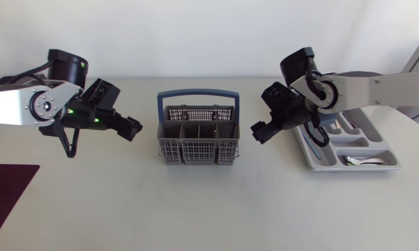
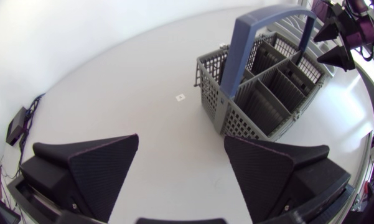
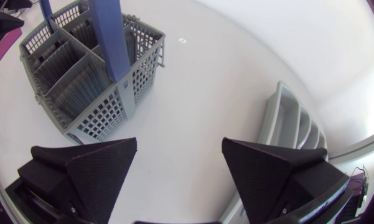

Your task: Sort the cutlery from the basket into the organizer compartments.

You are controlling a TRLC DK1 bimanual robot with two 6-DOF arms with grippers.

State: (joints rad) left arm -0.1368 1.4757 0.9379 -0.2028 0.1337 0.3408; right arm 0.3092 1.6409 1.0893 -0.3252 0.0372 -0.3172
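Note:
A grey cutlery basket (image 1: 197, 136) with a blue handle (image 1: 199, 93) stands at the table's middle; its compartments look empty in both wrist views (image 2: 271, 93) (image 3: 87, 68). The grey organizer (image 1: 362, 148) lies at the right, with cutlery in its compartments, a spoon (image 1: 359, 161) in the nearest one. My left gripper (image 1: 131, 128) hangs open to the left of the basket, with nothing between its fingers (image 2: 180, 171). My right gripper (image 1: 260, 132) is open between basket and organizer (image 3: 286, 118), holding nothing (image 3: 179, 171).
A dark maroon mat (image 1: 5, 199) lies at the front left corner of the table. A small white marker (image 2: 180, 97) sits on the table surface near the basket.

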